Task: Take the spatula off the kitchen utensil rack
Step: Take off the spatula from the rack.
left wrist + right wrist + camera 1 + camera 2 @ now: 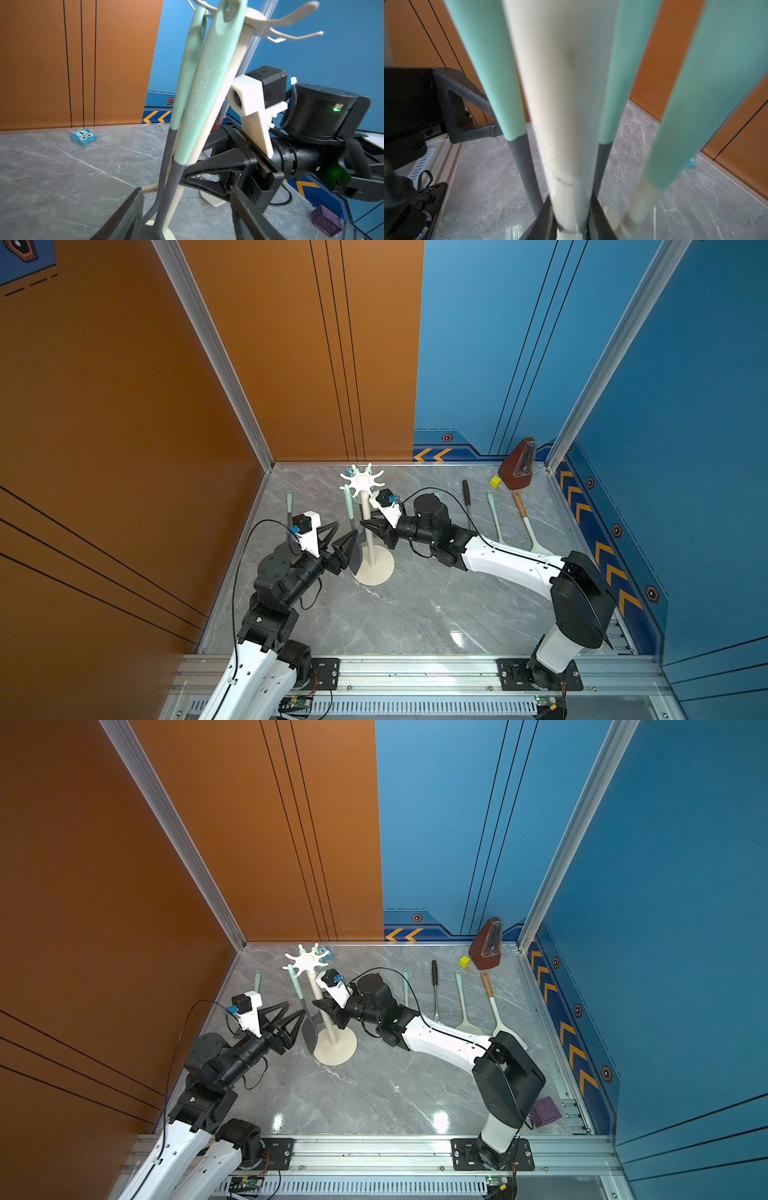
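The cream-white kitchen utensil rack (369, 531) (325, 1017) stands just left of the middle of the table. Mint-handled utensils hang from its star-shaped top (361, 482). One of them is the spatula (355, 556) (309, 1036) (199, 99), with a grey neck and a dark flat blade low beside the round base. My left gripper (347, 527) (186, 192) is open, and the spatula's neck is just ahead of its fingertips. My right gripper (365, 527) (570, 199) is shut on the rack's pole (562, 104), one jaw against each side.
Several utensils lie on the table: a mint one (289, 506) at left, and a black-handled one (467, 502), a mint one (494, 514) and a wood-handled one (524, 522) at right. A brown metronome (519, 464), yellow cube (494, 482), purple block (544, 1110) and blue owl tile (83, 137) are nearby.
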`<state>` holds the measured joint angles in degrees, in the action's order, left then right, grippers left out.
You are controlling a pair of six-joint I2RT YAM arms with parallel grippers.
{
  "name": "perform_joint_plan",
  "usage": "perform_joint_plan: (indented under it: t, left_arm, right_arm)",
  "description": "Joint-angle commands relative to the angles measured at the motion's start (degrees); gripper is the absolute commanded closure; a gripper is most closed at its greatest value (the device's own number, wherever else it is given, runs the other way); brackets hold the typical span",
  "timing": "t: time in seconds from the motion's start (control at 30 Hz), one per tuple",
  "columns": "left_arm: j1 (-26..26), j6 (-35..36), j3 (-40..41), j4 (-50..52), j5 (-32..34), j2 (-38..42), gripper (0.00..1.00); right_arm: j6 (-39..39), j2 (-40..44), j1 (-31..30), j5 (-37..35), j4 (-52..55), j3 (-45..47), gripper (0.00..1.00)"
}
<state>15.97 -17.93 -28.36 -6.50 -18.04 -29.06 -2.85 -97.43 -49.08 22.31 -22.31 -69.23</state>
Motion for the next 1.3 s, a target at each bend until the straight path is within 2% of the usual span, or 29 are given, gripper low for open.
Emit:
perform_joint_plan:
  t: [0.0,0.13,0.3,0.4,0.87,1.03,1.27]
  left_arm:
    - [0.9,2.7,0.9,-1.4,1.6,0.7,0.31]
    - [2.2,4.3,0.6,-1.5,4.2,-0.5,0.31]
    - [3.8,7.3,1.1,-3.2,10.4,-0.6,0.31]
    - [3.9,9.1,0.9,-4.8,11.5,-1.5,0.32]
    - [3.9,13.0,-3.4,-9.3,5.3,-8.5,0.4]
    - [3.9,14.1,-4.0,-9.3,3.3,-9.7,0.46]
    - [3.9,14.4,-4.4,-9.2,2.1,-11.1,0.67]
  right_arm:
    - [0.3,-0.5,-0.1,-0.1,0.3,-1.6,0.86]
    - [-0.2,-0.2,-0.1,-0.1,1.0,-1.4,0.9]
    - [-0.8,0.4,-0.3,-0.4,2.1,-1.0,0.93]
    - [-1.1,0.5,-0.3,-0.2,2.6,-1.1,0.94]
    - [-1.7,0.9,-0.2,0.4,4.0,-1.1,0.95]
    - [-1.9,1.2,0.0,0.5,4.4,-0.9,0.95]
    - [-2.2,1.6,0.0,0.4,4.9,-0.9,0.96]
